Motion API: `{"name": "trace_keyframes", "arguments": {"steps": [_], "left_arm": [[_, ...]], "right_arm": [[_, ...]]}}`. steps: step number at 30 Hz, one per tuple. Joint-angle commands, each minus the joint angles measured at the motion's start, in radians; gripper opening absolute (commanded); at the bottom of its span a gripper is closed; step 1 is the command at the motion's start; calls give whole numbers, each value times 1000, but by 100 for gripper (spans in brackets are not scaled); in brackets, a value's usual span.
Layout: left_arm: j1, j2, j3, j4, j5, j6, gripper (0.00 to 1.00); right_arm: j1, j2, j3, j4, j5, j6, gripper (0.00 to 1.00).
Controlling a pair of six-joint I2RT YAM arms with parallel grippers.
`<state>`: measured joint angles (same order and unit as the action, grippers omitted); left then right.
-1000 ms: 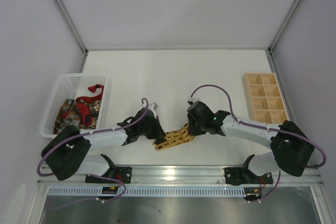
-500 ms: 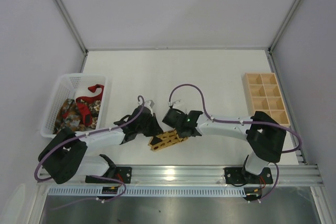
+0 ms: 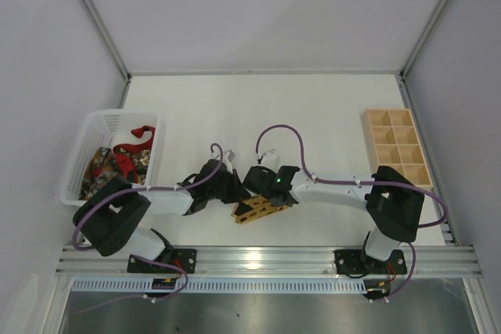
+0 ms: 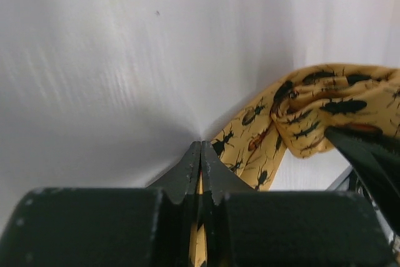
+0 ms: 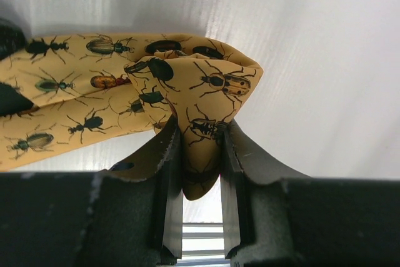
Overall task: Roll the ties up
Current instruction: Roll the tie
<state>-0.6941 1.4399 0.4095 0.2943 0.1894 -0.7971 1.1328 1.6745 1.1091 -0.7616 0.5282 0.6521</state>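
The yellow-gold tie (image 3: 257, 209) with dark insect marks lies bunched on the white table between my two grippers. My left gripper (image 3: 229, 190) is shut on one end of it; in the left wrist view the fabric (image 4: 281, 120) runs from between the closed jaws to the right. My right gripper (image 3: 258, 184) is shut on a folded wad of the same tie (image 5: 200, 92), which fills the gap between its fingers. The red tie (image 3: 135, 140) and the dark patterned tie (image 3: 100, 168) lie in the white basket at the left.
The white mesh basket (image 3: 84, 143) stands at the table's left edge. A wooden tray (image 3: 395, 146) with several compartments stands at the right. Purple cables (image 3: 280, 132) loop above both wrists. A metal rail runs along the near edge.
My right gripper has turned almost in place with the tie, and the tie lies much as before. The left gripper has shifted slightly right in the last half second.
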Motion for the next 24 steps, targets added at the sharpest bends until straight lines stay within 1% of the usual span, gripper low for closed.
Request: {"name": "trace_keyframes", "arguments": {"steps": [1,7,9,12,18,20,21,24], "left_arm": [[-31,28,-64,2,30,-33,6],[-33,43,-63,20,39,-47,6],[-35,43,-58,16,38,-47,6],[-33,37,-52,8,36,-45,6],[-33,37,-37,-7,33,-40,6],[-33,30,-35,-12,35,-40,6],[-33,27,-35,-18,33,-42,6],[-33,7,-28,-40,27,-40,6]], "right_arm": [[8,-24,24,-45,64,32,23],[45,31,50,-42,75,20,31],[59,34,61,-42,85,17,32],[79,22,64,-25,85,1,38],[90,18,58,13,33,-25,42],[100,11,51,34,9,-37,46],[104,-2,40,54,3,-51,50],[102,-31,18,122,-66,-74,53]]}}
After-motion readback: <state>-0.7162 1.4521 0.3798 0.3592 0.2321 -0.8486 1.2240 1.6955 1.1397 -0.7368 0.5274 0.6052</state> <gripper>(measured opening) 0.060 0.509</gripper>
